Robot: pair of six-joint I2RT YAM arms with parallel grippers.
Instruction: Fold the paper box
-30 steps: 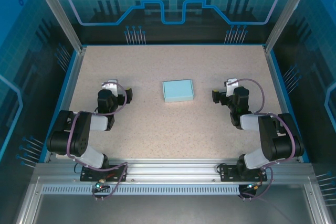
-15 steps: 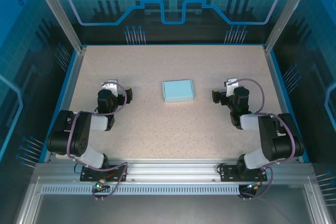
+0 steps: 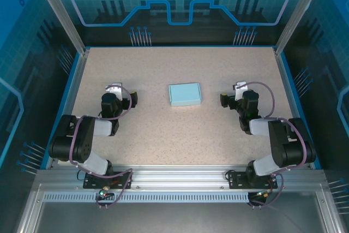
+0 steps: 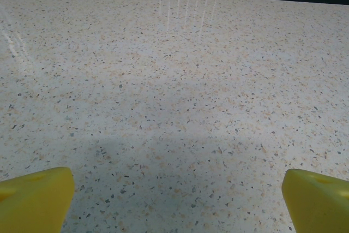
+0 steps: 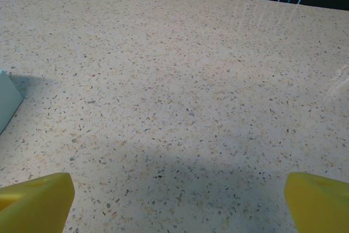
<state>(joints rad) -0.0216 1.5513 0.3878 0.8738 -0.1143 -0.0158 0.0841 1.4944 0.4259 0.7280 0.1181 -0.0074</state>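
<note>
The small rectangular light-blue card box [image 3: 184,94] sits on the speckled counter [image 3: 163,135]. The left fingers [image 4: 32,200] and right fingers [image 5: 32,200] are spread, empty and well apart from it — a stray nudge could crush the thin card.

Centre: paper box [image 3: 185,94] lies flat on the table [image 3: 163,135], a low obstacle.
Left flank: open tabletop between box and left gripper [image 4: 175,203].
Right flank: open gap to right gripper [image 5: 177,203]; box edge off to its left.
Far strip: free up to the back wall [image 3: 180,31].
Corners: aluminium posts [image 3: 60,15] stand at the far edges.
</note>
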